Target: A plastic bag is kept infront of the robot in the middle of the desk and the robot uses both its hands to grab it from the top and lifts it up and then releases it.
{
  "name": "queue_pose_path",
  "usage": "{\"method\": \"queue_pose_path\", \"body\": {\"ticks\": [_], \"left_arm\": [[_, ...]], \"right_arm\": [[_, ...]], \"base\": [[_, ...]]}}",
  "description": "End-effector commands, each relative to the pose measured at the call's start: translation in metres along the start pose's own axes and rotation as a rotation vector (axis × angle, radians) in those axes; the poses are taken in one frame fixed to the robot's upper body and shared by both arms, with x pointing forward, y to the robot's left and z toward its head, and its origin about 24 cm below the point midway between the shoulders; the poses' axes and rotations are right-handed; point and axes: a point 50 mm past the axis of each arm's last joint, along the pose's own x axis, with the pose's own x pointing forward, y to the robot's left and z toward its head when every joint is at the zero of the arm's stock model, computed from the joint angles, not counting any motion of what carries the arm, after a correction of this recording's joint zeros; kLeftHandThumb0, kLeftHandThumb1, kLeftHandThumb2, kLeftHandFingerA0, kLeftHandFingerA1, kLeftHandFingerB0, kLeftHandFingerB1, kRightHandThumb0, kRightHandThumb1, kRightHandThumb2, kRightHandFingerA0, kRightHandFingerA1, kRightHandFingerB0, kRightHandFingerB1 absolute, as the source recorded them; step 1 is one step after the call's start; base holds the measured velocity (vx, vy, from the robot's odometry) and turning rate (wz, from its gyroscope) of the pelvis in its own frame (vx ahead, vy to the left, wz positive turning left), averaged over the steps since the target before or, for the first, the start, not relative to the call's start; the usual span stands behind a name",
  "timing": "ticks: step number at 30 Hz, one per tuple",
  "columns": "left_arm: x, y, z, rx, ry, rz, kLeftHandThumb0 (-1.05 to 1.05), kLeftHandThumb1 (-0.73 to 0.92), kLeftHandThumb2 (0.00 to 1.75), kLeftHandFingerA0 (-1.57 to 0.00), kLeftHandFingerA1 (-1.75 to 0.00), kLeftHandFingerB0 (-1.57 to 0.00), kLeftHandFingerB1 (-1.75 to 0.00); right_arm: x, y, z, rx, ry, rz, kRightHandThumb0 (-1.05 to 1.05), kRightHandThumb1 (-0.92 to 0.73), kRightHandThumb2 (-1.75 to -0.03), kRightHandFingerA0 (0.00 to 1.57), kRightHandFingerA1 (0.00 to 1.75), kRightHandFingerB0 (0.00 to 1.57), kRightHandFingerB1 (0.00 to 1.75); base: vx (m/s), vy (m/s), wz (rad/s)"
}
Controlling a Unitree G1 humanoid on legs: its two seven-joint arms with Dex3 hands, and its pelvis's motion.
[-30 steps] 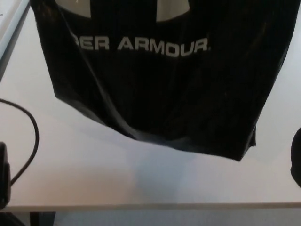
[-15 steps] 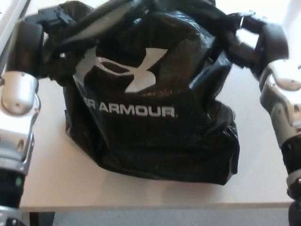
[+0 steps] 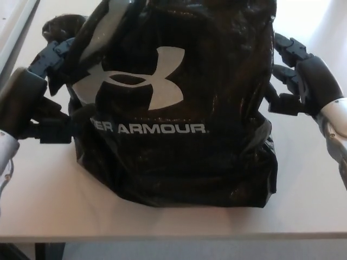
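Black plastic bag (image 3: 179, 108) sits mid-desk (image 3: 49, 206), contents hidden. Left hand (image 3: 40, 103) and right hand (image 3: 298, 81) flank it, fingers spread, gripping nothing, touching bag sides.

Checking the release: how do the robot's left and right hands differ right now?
The left hand sits higher against the black plastic bag, fingers touching its side; the right hand sits lower, its fingers spread beside the bag's edge. Both are black, open, flanking the bag on the desk.
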Motion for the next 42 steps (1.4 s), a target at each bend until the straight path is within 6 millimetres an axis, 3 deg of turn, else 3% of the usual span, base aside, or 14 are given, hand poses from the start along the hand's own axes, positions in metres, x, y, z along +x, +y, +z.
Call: {"method": "queue_pose_path", "body": {"ticks": [1,4,8,9,13,14,15,17,21,23,27,31,38,42], "left_arm": [[-0.012,0.004,-0.001,0.022,0.009,-0.048,-0.91,0.63,1.02,0.0,-0.2,-0.13,-0.27],[-0.02,0.007,0.0,0.025,0.002,-0.042,-0.9,0.66,1.03,-0.11,-0.15,-0.11,-0.29],[-0.033,0.013,0.003,0.032,0.003,-0.035,-0.96,0.72,1.05,-0.08,-0.07,-0.09,-0.2],[-0.038,0.017,0.004,0.031,-0.004,-0.032,-0.86,0.67,1.08,0.0,-0.19,-0.04,-0.21],[-0.046,0.022,0.005,0.009,-0.013,-0.034,-0.89,0.69,1.06,-0.02,-0.16,-0.04,-0.18],[-0.05,0.027,0.004,0.03,-0.01,-0.017,-0.92,0.71,1.06,-0.08,-0.16,-0.08,-0.16],[-0.053,0.027,0.004,0.027,-0.01,-0.011,-0.91,0.7,1.06,-0.08,-0.16,-0.08,-0.18],[-0.054,0.03,0.003,0.034,-0.013,0.013,-0.89,0.7,1.07,-0.01,-0.13,-0.01,-0.17],[-0.056,0.045,0.005,0.16,-0.021,0.073,-0.91,0.7,1.06,-0.1,-0.28,-0.08,-0.19],[-0.055,0.053,0.004,0.137,-0.039,0.114,-0.94,0.7,1.05,-0.07,-0.14,-0.09,-0.16],[-0.054,0.062,0.005,0.17,-0.056,0.16,-0.82,0.65,1.05,0.0,-0.16,0.0,-0.19],[-0.054,0.075,0.008,0.154,-0.063,0.225,-1.04,0.74,1.04,0.0,-0.01,-0.06,-0.06],[-0.059,0.098,0.008,0.21,-0.098,0.398,-1.05,0.75,1.06,0.0,-0.01,0.0,-0.07],[-0.071,0.098,0.007,0.201,-0.124,0.428,-1.05,0.73,1.06,0.0,-0.03,0.0,-0.12]], "right_arm": [[-0.01,-0.006,-0.002,-0.054,0.042,0.064,-1.01,-0.65,-0.98,0.0,0.08,0.0,0.0],[-0.017,-0.01,0.002,-0.048,-0.002,0.073,-1.05,-0.66,-0.99,0.0,0.06,0.0,0.0],[-0.033,-0.013,0.012,-0.074,-0.063,0.074,-1.05,-0.67,-1.01,0.0,0.1,0.0,0.0],[-0.042,-0.014,0.015,-0.074,-0.089,0.091,-1.05,-0.66,-1.01,0.0,0.11,0.0,0.0],[-0.055,-0.014,0.019,-0.048,-0.116,0.112,-1.05,-0.65,-1.0,0.0,0.09,0.0,0.0],[-0.063,-0.013,0.019,-0.058,-0.149,0.126,-0.84,-0.72,-0.63,0.0,0.14,0.0,0.0],[-0.072,-0.012,0.019,-0.06,-0.137,0.126,-0.95,-0.6,-0.96,0.0,0.18,0.0,0.0],[-0.079,-0.012,0.019,-0.06,-0.139,0.127,-1.03,-0.62,-1.0,0.0,0.15,0.0,0.0],[-0.1,-0.011,0.018,-0.091,-0.184,0.11,-0.99,-0.62,-0.98,0.05,0.25,0.0,0.0],[-0.106,-0.012,0.017,-0.096,-0.186,0.125,-0.93,-0.58,-0.94,0.03,0.27,0.0,0.0],[-0.115,-0.012,0.012,-0.094,-0.175,0.132,-0.91,-0.57,-0.93,0.03,0.29,0.0,0.0],[-0.123,-0.012,0.009,-0.09,-0.179,0.132,-1.01,-0.63,-0.99,0.09,0.25,0.0,0.0],[-0.144,-0.017,-0.005,-0.025,-0.125,0.116,-1.03,-0.63,-1.01,0.0,0.2,0.0,0.0],[-0.162,-0.016,-0.011,-0.022,-0.149,0.074,-0.94,-0.59,-0.99,0.01,0.31,0.0,0.03]], "base": [[0.0,0.0,0.0],[0.0,0.0,0.0],[0.0,0.0,0.0],[0.0,0.0,0.0],[0.0,0.0,0.0],[0.0,0.0,0.0],[0.0,0.0,0.0],[0.0,0.0,0.0],[0.0,0.0,0.0],[0.0,0.0,0.0],[0.0,0.0,0.0],[0.0,0.0,0.0],[0.0,0.0,0.0],[0.0,0.0,0.0]]}}
